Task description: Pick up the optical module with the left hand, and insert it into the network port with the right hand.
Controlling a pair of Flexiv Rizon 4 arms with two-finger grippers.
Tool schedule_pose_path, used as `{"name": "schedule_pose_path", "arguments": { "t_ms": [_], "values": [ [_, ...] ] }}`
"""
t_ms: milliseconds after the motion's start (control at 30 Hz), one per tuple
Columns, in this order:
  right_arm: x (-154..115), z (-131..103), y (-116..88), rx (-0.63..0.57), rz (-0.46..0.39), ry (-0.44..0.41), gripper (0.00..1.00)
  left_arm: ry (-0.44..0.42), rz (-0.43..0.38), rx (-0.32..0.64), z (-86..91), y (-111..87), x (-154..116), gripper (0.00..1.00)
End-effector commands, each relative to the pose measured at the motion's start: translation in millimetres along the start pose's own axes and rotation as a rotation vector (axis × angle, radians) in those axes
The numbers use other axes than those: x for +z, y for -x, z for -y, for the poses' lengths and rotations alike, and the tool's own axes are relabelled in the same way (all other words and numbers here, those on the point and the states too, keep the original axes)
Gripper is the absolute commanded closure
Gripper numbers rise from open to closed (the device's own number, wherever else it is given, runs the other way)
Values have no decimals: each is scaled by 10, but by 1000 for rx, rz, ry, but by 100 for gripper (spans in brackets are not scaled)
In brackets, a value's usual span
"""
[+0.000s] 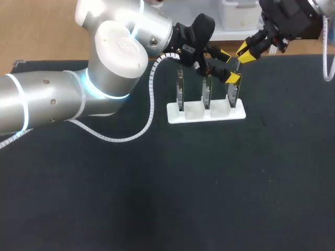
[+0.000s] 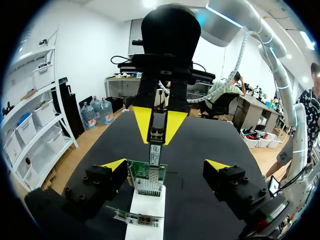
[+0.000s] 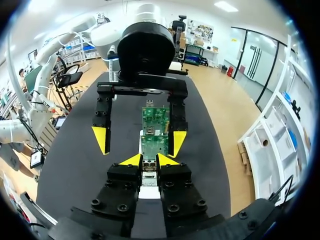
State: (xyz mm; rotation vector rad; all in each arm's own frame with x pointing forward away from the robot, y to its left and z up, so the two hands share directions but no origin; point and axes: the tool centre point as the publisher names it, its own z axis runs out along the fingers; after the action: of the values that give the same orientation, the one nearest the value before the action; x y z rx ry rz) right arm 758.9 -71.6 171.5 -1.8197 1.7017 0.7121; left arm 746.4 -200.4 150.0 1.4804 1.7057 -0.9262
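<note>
The optical module (image 2: 155,151), a slim silver bar, is pinched between the yellow tips of my right gripper (image 2: 158,125), which is shut on it. Its free end meets the network port (image 2: 148,181) on a green circuit board (image 3: 154,142) standing upright in a white stand (image 1: 205,113); how deep it sits I cannot tell. My left gripper (image 2: 166,164) is open, a finger on each side of that board, touching nothing. In the head view my left gripper (image 1: 227,66) is over the stand's right end, and my right gripper (image 1: 245,52) comes in from the far right.
The white stand holds three upright boards; the other two (image 1: 180,93) (image 1: 207,93) are left of the one at the grippers. My left arm's white cable (image 1: 149,112) loops over the dark table (image 1: 209,183) left of the stand.
</note>
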Motion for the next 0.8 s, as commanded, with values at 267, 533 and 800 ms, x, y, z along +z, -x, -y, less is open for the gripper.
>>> {"name": "schedule_pose_path", "arguments": {
  "t_ms": [267, 533, 800],
  "values": [
    [-10, -4, 6, -16, -3, 0, 100, -1, -3, 0, -8, 6, 3, 0],
    [2, 20, -35, -13, -13, 5, 100, -1, -3, 0, -8, 6, 3, 0],
    [-11, 49, -2, -13, -2, 0, 100, -1, -3, 0, -8, 6, 3, 0]
  ]
}}
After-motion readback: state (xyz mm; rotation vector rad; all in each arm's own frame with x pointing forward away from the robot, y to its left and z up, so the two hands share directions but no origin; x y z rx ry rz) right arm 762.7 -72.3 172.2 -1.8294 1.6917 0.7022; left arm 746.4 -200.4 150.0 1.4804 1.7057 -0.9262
